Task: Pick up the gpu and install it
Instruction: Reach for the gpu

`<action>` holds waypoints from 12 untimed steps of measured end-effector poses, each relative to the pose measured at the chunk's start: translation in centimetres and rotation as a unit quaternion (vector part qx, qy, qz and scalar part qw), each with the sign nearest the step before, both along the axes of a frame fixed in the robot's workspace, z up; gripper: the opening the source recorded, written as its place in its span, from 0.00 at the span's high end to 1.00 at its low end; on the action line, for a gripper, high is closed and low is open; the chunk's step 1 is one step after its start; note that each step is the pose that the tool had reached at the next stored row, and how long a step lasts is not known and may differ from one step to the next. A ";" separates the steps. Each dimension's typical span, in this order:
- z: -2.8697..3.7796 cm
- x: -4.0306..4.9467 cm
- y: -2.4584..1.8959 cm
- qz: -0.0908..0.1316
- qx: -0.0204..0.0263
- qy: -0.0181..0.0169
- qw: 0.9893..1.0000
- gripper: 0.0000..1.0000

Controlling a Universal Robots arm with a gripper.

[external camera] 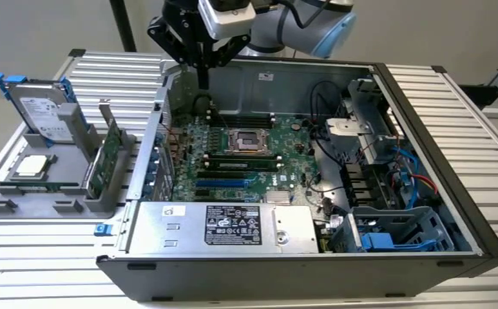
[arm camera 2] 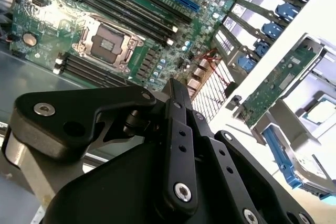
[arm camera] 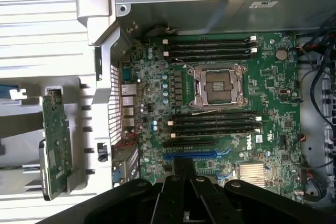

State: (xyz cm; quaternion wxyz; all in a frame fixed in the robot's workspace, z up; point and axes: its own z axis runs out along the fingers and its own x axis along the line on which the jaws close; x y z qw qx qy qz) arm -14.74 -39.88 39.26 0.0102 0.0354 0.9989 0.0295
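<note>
The gpu is a green circuit-board card standing on edge in a grey holder, outside the open computer case on the exterior view's left. Both wrist views show it too, with its silver bracket: gpu, gpu. My gripper hangs above the case's back corner, over the motherboard, well apart from the card. Its black fingers are pressed together, shut on nothing. In the second wrist view the gripper points toward the board's rear edge.
A silver hard drive with blue tabs and a square processor chip also sit in the holder. Inside the case are an empty processor socket, memory slots, a blue expansion slot, a power supply and cables.
</note>
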 end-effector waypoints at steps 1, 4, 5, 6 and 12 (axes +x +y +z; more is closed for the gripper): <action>0.00 -0.09 0.00 0.000 0.000 0.000 1.000 1.00; 0.00 -0.34 0.00 0.000 0.000 0.000 1.000 1.00; 0.00 -0.42 0.00 0.000 0.000 0.000 1.000 1.00; 0.00 -0.49 0.00 0.000 0.000 0.000 1.000 1.00; 0.00 -0.91 0.00 0.000 0.000 0.000 1.000 1.00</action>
